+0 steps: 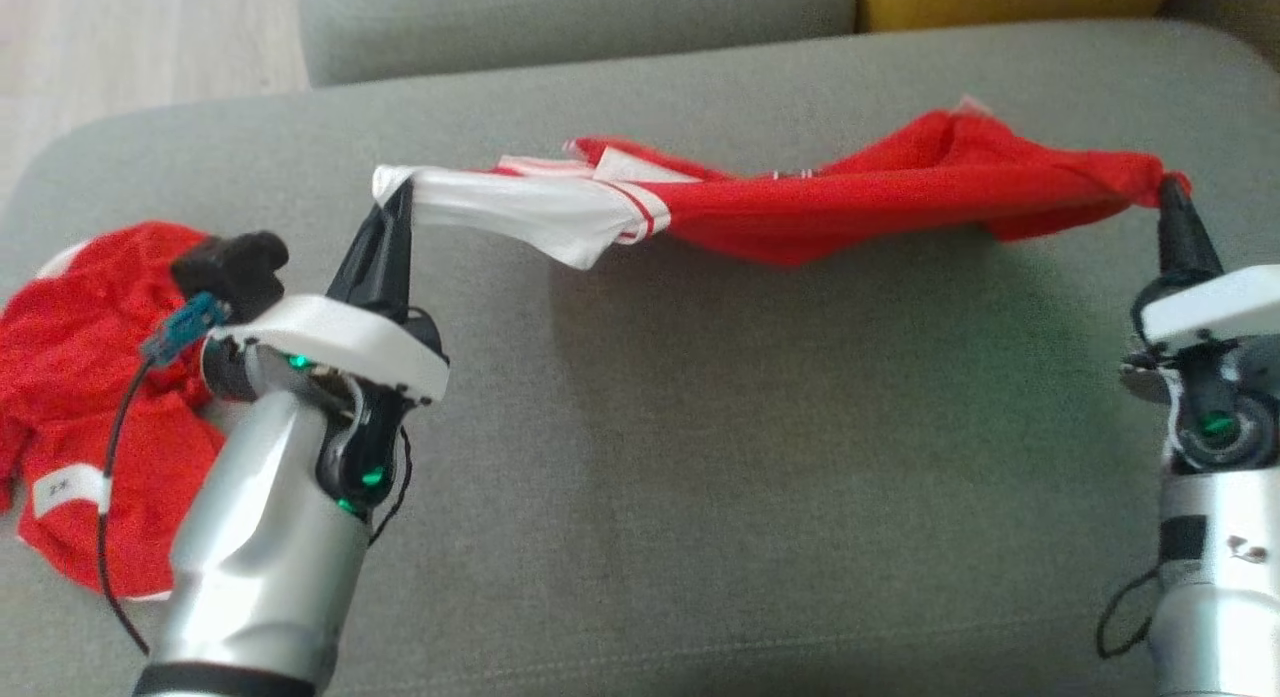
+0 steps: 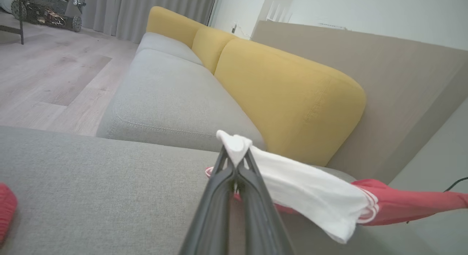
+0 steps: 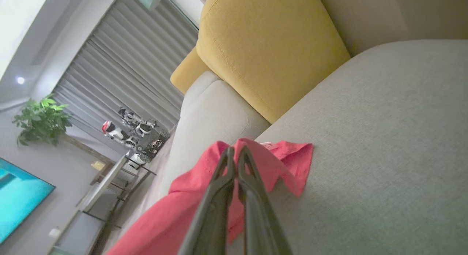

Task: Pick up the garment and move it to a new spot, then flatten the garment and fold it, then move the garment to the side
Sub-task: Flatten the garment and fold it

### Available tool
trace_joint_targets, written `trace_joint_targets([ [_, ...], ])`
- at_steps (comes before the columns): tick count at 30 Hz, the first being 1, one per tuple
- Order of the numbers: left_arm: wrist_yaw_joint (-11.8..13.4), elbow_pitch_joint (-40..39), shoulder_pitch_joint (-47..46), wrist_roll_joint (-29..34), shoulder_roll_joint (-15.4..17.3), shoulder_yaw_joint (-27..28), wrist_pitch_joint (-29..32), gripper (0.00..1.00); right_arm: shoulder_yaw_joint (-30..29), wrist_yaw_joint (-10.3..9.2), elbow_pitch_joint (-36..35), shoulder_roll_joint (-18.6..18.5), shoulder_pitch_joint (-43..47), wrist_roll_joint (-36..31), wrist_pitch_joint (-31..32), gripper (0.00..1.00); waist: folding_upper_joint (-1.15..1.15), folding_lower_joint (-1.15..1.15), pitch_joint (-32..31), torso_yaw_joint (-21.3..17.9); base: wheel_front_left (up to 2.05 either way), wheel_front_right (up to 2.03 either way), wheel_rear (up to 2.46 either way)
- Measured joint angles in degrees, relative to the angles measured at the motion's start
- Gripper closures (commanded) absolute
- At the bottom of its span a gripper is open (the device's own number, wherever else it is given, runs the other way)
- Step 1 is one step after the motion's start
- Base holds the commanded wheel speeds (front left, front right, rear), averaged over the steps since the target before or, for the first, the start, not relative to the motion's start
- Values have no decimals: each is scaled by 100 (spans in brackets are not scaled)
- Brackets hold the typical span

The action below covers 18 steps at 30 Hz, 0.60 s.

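Note:
A red garment [image 1: 850,202] with a white sleeve is stretched between my two grippers above the grey sofa cushion [image 1: 700,457]. My left gripper [image 1: 398,192] is shut on the white sleeve end, seen up close as the left gripper [image 2: 236,152] pinching white cloth [image 2: 307,191]. At the right, my right gripper [image 1: 1168,189] is shut on the red end; its wrist camera shows the right gripper [image 3: 234,152] clamped on the red garment [image 3: 182,211]. The middle of the cloth sags toward the cushion.
A second red garment [image 1: 75,377] with a white label lies crumpled on the cushion at the left, beside my left arm. Yellow back cushions [image 2: 285,94] line the far side of the sofa. Wooden floor [image 2: 47,75] lies past the left edge.

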Motion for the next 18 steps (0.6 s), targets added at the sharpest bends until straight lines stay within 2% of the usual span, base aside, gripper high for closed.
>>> trace_joint_targets([
  [4, 10, -482, 305, -283, -8, 124, 197, 100, -333, 0, -12, 21, 0, 620, 455, 100, 0, 0, -267, 61, 0, 0, 0],
  [7, 110, -981, 399, -436, -14, 183, 381, 100, -237, 0, -180, 23, -37, 641, 605, 100, 0, 0, -465, 102, 0, 0, 0],
  [13, 402, -2153, 354, -511, -11, 301, 649, 100, -21, 0, -1160, 22, -318, -509, 837, 100, 0, 0, -761, 196, 0, 0, 0],
  [18, 614, -2772, 220, -511, -14, 300, 816, 100, -201, 0, -1577, 19, -665, -820, 1139, 100, 0, 0, -964, 252, 0, 0, 0],
])
